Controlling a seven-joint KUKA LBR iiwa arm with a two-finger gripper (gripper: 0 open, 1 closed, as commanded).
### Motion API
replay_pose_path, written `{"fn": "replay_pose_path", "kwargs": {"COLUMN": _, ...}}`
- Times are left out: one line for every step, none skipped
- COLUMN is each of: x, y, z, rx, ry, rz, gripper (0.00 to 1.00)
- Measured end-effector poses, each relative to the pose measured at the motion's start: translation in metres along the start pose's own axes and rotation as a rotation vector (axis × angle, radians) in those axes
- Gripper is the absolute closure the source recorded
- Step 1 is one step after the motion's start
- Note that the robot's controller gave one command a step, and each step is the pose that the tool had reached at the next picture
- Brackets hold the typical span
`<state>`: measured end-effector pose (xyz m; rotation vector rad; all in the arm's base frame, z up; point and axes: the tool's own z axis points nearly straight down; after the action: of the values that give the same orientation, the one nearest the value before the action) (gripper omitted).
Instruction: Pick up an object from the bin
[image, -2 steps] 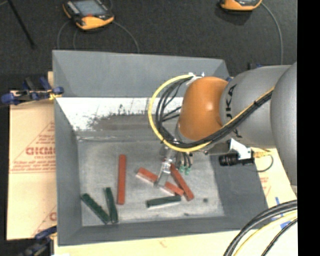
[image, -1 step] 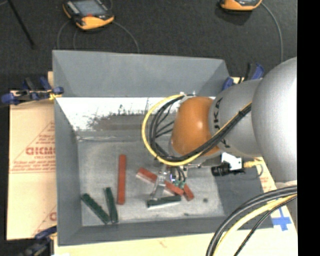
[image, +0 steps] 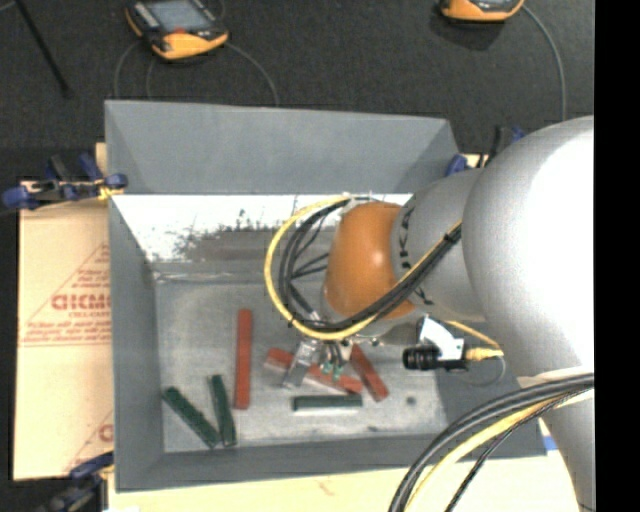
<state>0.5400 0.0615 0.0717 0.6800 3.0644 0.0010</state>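
Pincer (image: 318, 365), whose opening cannot be told, stands low at mid-floor of the grey bin (image: 190, 330), directly over a small heap of red sticks (image: 372, 380) slanting down-right; a dark green stick (image: 327, 403) lies crosswise just below, in view.

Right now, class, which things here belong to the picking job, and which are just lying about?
Job: hand, over a small heap of red pieces mid-bin; grey bin.
Lying about: long red stick; two dark green sticks, lower left; lone dark green stick near the front.
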Motion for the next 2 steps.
{"fn": "replay_pose_path", "kwargs": {"x": 0.0000, "y": 0.0000, "z": 0.0000, "rx": 0.000, "ry": 0.000, "rz": 0.000, "gripper": 1.00}}
{"fn": "replay_pose_path", "kwargs": {"x": 0.0011, "y": -0.0006, "z": -0.0043, "rx": 0.001, "ry": 0.002, "rz": -0.001, "gripper": 1.00}}
